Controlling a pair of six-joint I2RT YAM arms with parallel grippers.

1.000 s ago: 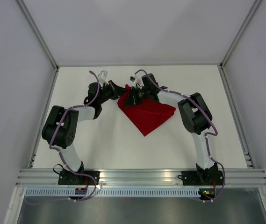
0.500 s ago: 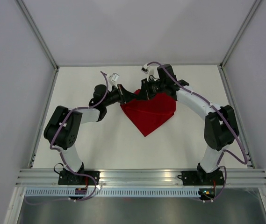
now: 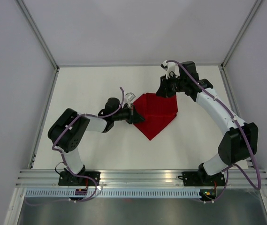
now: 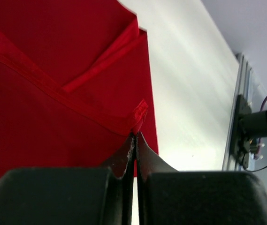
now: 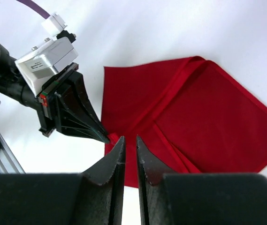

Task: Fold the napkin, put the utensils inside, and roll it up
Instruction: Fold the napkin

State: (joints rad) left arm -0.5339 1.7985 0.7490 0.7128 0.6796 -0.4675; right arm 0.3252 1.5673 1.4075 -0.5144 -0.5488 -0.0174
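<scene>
From above, the red napkin (image 3: 156, 114) lies folded into a layered, roughly diamond-shaped packet right of centre on the white worktop (image 3: 91, 154), with one point aimed at the near edge. The left claw (image 3: 132, 115) meets its left corner, low down. The right claw (image 3: 163, 92) sits over its far edge.

Only the left wrist view settles the grip. There the black fingers are pressed together on a small puckered tip of stitched hem at the napkin's corner. The right wrist view shows the right claw's ribbed fingers a thin slit apart, with nothing between them, held above the cloth.

The cloth is matte, and hemmed bands cross where the layers overlap. Bare worktop surrounds the napkin on every side. An aluminium rail (image 4: 239, 117) runs along the near edge.
</scene>
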